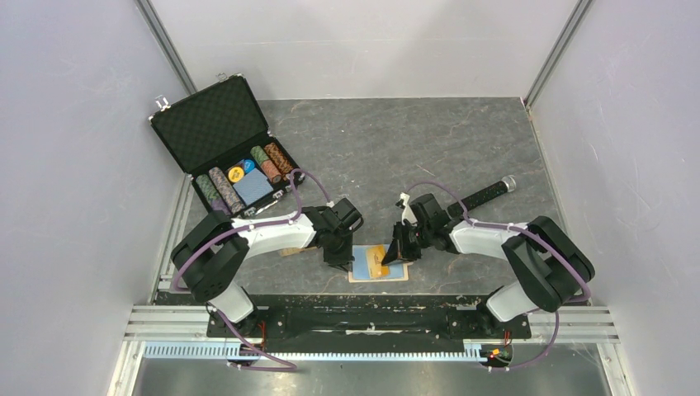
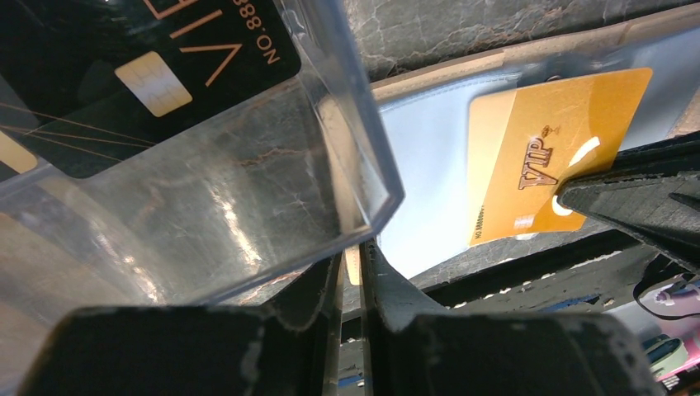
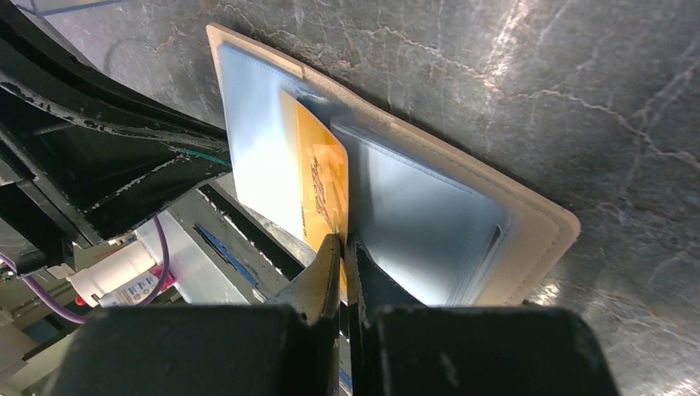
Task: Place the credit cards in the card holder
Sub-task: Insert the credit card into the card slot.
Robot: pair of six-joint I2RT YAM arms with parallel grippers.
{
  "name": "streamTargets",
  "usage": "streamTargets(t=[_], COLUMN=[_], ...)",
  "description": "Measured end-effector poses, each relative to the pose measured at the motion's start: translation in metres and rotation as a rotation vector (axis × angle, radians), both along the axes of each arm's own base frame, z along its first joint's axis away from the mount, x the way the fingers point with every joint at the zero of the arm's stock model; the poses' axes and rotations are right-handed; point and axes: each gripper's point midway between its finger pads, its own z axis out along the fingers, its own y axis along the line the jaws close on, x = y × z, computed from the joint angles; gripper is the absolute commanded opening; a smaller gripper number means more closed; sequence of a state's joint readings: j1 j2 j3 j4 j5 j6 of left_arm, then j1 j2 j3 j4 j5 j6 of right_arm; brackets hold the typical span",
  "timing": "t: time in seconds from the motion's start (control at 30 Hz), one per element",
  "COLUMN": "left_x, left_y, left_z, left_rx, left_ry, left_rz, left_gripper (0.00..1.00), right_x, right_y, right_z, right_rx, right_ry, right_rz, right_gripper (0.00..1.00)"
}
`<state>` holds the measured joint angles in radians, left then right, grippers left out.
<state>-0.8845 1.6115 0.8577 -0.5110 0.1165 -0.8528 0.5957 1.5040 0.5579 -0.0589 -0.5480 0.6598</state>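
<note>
Top external: card holder (image 1: 360, 270) spread open, pale blue pockets up, at the near edge of the table (image 1: 462, 140), just ahead of the arm bases. Right gripper (image 1: 399, 251) closed on the orange-gold card (image 1: 378, 262), pinching its near end. Card tilted over the holder's middle, its far end seemingly under a translucent pocket, though hard to tell how far in. Left gripper (image 1: 340, 257) at the holder's left edge, jaws nearly together and clamped on it. Black card (image 2: 124, 66) with gold lettering and a chip inside clear plastic. Open poker-chip case (image 1: 216, 132) holding chips and a blue deck at the far left corner, well apart from the holder. Dark-handled tool (image 1: 487, 193) toward the right edge.
</note>
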Motion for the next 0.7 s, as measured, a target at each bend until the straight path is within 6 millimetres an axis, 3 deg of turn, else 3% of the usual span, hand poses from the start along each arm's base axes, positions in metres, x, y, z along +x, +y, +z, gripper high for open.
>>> streamTargets(t=[0.4, 0.6, 0.7], left_x=[0.000, -0.001, -0.001], left_y=[0.000, 0.001, 0.001], left_z=[0.000, 0.000, -0.001], left_rx=[0.003, 0.006, 0.008], left_ry=[0.001, 0.002, 0.003], left_rz=[0.000, 0.000, 0.001], left_gripper=[0.17, 0.09, 0.06], right_x=[-0.003, -0.005, -0.004], right_y=[0.020, 0.029, 0.030], right_z=[0.000, -0.002, -0.001], right_rx=[0.023, 0.007, -0.022], right_ry=[-0.029, -0.047, -0.054], right_rz=[-0.012, -0.005, 0.003], right_gripper=[0.01, 0.10, 0.25])
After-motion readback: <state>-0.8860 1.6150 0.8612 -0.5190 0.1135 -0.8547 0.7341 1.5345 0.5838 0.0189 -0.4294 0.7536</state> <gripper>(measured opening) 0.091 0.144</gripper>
